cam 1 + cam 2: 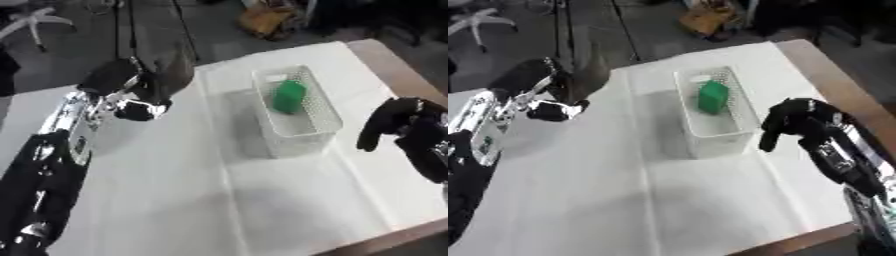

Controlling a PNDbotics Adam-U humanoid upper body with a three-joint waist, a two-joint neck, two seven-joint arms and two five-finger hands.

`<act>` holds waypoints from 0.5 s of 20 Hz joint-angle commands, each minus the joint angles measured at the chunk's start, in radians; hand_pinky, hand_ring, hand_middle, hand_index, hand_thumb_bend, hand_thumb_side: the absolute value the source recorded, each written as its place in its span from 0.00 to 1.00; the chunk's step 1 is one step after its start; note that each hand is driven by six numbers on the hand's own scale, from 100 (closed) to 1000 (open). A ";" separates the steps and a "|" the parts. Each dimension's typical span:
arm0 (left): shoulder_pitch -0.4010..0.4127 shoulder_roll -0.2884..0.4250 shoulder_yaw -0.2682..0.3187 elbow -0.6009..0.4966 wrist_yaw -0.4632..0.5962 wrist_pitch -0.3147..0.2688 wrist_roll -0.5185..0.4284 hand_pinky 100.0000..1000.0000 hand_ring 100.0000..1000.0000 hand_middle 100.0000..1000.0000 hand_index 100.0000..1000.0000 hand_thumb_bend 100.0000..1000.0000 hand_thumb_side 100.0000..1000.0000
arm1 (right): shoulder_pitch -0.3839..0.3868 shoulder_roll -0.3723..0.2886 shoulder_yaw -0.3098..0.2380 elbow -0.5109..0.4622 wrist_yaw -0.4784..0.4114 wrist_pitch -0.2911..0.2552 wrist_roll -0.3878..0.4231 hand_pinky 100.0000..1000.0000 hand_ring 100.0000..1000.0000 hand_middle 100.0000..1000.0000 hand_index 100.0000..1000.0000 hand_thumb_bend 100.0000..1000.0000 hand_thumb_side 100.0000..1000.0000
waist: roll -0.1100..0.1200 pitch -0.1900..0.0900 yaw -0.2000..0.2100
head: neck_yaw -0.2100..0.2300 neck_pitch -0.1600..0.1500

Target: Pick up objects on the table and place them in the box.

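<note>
Right hand (798, 120) hangs just right of the basket, fingers curled downward, holding nothing. White perforated plastic basket (320, 114) sits mid-table on the white tablecloth (262, 210), with a green block-shaped object (290, 96) inside, toward its far end. Left hand (166, 75) is raised over the table's far left, fingers straight, holding nothing.

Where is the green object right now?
The green object sits inside the white box at table centre, toward its far end, with neither robot hand touching it.
</note>
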 commanded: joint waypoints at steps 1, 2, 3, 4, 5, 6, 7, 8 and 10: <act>-0.045 0.001 -0.021 -0.038 0.065 0.015 -0.001 0.62 0.39 0.06 0.15 0.08 0.28 | -0.014 -0.018 0.004 -0.021 -0.014 0.000 0.010 0.45 0.43 0.57 0.78 0.00 0.66 | 0.000 -0.075 -0.016 | 0.009 -0.007; -0.049 0.001 -0.028 -0.043 0.084 0.019 -0.005 0.63 0.40 0.07 0.16 0.08 0.29 | -0.015 -0.019 0.005 -0.022 -0.014 0.000 0.012 0.45 0.43 0.57 0.78 0.00 0.66 | 0.002 -0.074 -0.021 | 0.009 -0.008; -0.058 0.002 -0.039 -0.049 0.102 0.021 -0.009 0.63 0.40 0.07 0.16 0.08 0.29 | -0.018 -0.021 0.007 -0.022 -0.015 0.001 0.015 0.45 0.43 0.57 0.78 0.00 0.66 | 0.007 -0.074 -0.033 | 0.013 -0.011; -0.066 0.004 -0.049 -0.055 0.118 0.024 -0.013 0.66 0.40 0.08 0.18 0.07 0.31 | -0.020 -0.022 0.010 -0.022 -0.016 0.003 0.018 0.45 0.43 0.57 0.78 0.00 0.66 | 0.011 -0.074 -0.043 | 0.016 -0.012; -0.080 0.007 -0.065 -0.065 0.120 0.021 -0.016 0.67 0.40 0.09 0.18 0.06 0.32 | -0.024 -0.024 0.013 -0.022 -0.017 0.006 0.021 0.45 0.43 0.57 0.78 0.00 0.66 | 0.020 -0.074 -0.061 | 0.019 -0.016; -0.089 0.010 -0.075 -0.073 0.114 0.019 -0.016 0.67 0.40 0.09 0.18 0.06 0.32 | -0.029 -0.025 0.018 -0.022 -0.019 0.009 0.026 0.45 0.43 0.57 0.78 0.00 0.66 | 0.025 -0.073 -0.075 | 0.024 -0.019; -0.098 0.014 -0.085 -0.082 0.103 0.015 -0.014 0.70 0.41 0.13 0.19 0.04 0.34 | -0.033 -0.027 0.022 -0.021 -0.021 0.012 0.030 0.45 0.43 0.57 0.78 0.00 0.67 | 0.032 -0.074 -0.091 | 0.027 -0.022; -0.105 0.019 -0.092 -0.091 0.088 0.011 -0.009 0.71 0.41 0.13 0.20 0.03 0.35 | -0.037 -0.028 0.025 -0.021 -0.022 0.015 0.034 0.45 0.43 0.57 0.78 0.00 0.67 | 0.038 -0.074 -0.103 | 0.030 -0.023; -0.111 0.021 -0.099 -0.101 0.055 0.001 0.003 0.75 0.42 0.13 0.20 0.00 0.37 | -0.041 -0.029 0.028 -0.020 -0.025 0.020 0.040 0.45 0.43 0.57 0.78 0.00 0.67 | 0.045 -0.075 -0.117 | 0.034 -0.025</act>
